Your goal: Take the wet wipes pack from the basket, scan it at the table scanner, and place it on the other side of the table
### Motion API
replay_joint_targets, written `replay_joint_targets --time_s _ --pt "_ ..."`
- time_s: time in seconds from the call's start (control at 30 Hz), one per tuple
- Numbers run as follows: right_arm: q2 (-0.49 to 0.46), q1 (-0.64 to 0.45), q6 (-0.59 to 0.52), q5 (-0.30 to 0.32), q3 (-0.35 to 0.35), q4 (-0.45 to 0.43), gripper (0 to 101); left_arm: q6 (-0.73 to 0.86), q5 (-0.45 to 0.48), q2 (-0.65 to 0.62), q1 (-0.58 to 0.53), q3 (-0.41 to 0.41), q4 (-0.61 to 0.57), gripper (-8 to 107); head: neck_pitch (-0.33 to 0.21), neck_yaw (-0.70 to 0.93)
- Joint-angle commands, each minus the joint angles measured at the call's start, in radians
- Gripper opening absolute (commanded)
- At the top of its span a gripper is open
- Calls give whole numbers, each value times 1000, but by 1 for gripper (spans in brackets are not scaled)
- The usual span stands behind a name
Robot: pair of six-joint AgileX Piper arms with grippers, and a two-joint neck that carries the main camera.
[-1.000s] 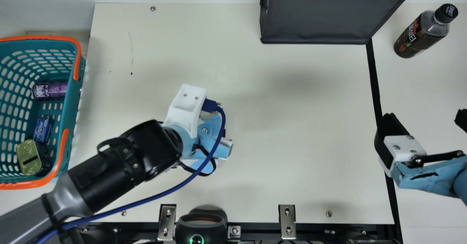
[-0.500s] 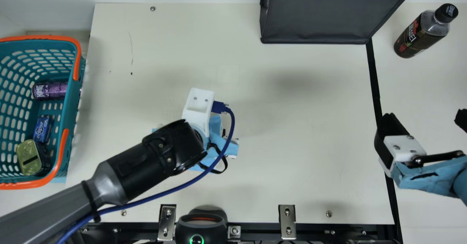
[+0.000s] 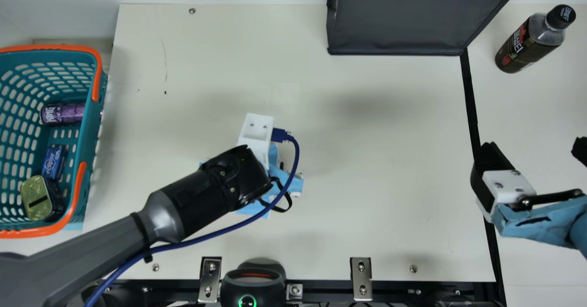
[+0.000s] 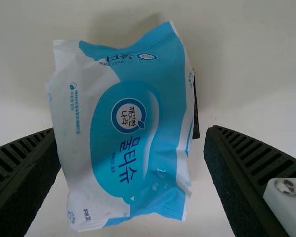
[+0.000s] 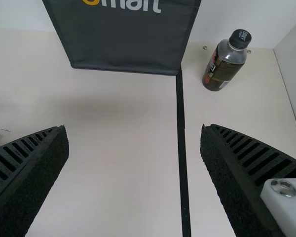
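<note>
The dark bottle (image 3: 527,45) stands right of the black bag (image 3: 399,20).

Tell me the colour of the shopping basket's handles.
The basket's handles are bright orange; the main view shows them best.

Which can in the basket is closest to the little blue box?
The gold tin! It sits right by the little blue box, while the purple can is farther away from it.
</note>
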Motion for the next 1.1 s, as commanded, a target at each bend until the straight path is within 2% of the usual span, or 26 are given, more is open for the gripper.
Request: replay_joint_targets --time_s 0.0,0.6,1.07 --pt "0 0 0 0 0 0 95 3 -6 8 4 3 -2 90 -29 3" --pt "0 0 0 0 0 0 95 29 -44 52 16 22 -7 90 -29 3" --pt "0 0 0 0 0 0 95 32 -54 57 9 34 7 -4 -29 3"
